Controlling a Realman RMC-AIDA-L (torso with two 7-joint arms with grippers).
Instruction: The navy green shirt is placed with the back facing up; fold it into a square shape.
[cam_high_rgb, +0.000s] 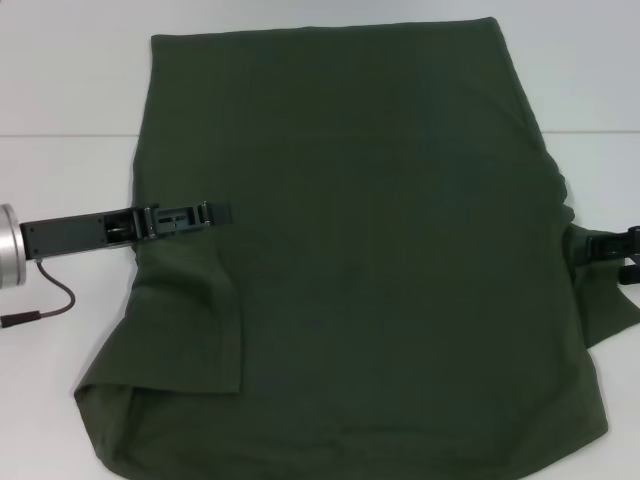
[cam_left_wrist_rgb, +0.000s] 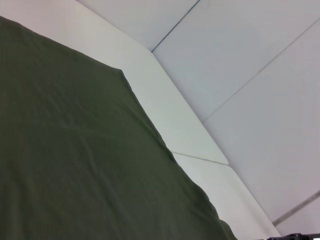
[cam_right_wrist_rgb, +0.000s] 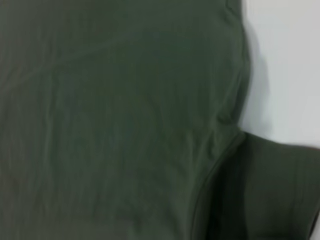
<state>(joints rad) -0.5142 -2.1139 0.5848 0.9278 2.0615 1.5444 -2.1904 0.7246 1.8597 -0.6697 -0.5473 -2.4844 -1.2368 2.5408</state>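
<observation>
The navy green shirt (cam_high_rgb: 380, 250) lies spread flat on the white table (cam_high_rgb: 60, 90), plain side up, with no lettering showing. Its left sleeve (cam_high_rgb: 190, 330) is folded inward over the body near the front left corner. My left gripper (cam_high_rgb: 215, 214) reaches in from the left and lies over the shirt's left edge at mid height. My right gripper (cam_high_rgb: 598, 246) is at the shirt's right edge, partly cut off by the picture's border. The left wrist view shows the shirt (cam_left_wrist_rgb: 75, 165) from low down. In the right wrist view the shirt (cam_right_wrist_rgb: 110, 115) fills most of the picture, with a sleeve seam (cam_right_wrist_rgb: 215, 165).
A black cable (cam_high_rgb: 50, 300) hangs from my left arm onto the table at the left. A seam in the table (cam_high_rgb: 70, 135) runs across behind the left arm. Bare white table (cam_right_wrist_rgb: 285, 65) shows beside the shirt's right edge.
</observation>
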